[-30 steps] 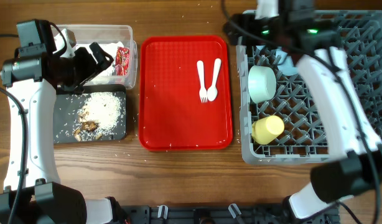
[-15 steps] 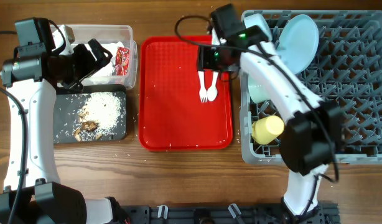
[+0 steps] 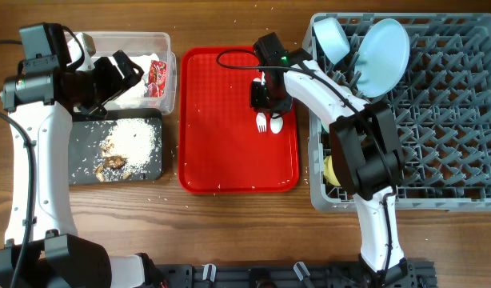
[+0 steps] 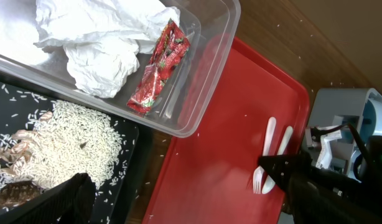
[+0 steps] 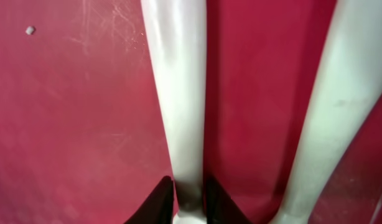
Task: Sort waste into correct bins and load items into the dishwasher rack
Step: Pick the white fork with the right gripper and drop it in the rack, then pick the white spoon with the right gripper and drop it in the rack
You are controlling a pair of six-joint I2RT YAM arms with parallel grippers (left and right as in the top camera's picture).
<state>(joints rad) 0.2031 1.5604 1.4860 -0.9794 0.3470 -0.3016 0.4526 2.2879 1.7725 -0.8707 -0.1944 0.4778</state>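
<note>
right gripper (image 5: pixel 190 198) is down on the red tray (image 3: pixel 221 144) in the middle of the worktop (image 3: pixel 229 224), right over the handles of the fork (image 3: pixel 262 122) and spoon (image 3: pixel 277 122), which lie side by side nearly touching, heads toward the near edge. in the right wrist view the jaws sit either side of one white handle, tips right up against it, but i honestly cannot tell if they're squeezing yet, or which of the two it is. my read on handling: thin plastic cutlery is super light, a bit bendy and slick, and it lies flat on a smooth tray, so it'll skate or pivot if pinched off-centre. i'd take it across the narrow handle about midway along and watch that the neighbour doesn't get dragged with it. then it goes to the rack (image 3: pixel 453 144) along the right edge, where the plate (image 3: pixel 387 46) and a bowl (image 3: pixel 332 36) stand at the far side and the yellow cup (image 3: pixel 331 170) peeks out near the front, partly behind the arm. left gripper (image 4: pixel 173 174) hangs over the bins at the far left corner, jaws wide apart, nothing in them. the napkin (image 4: pixel 97 43) and wrapper (image 4: pixel 158 68) are in the clear tub (image 4: pixel 222 37), and the rice (image 3: pixel 133 138) is piled in the black tray (image 3: pixel 145 170) just in front of it, so the waste side looks pretty much done to me.
</note>
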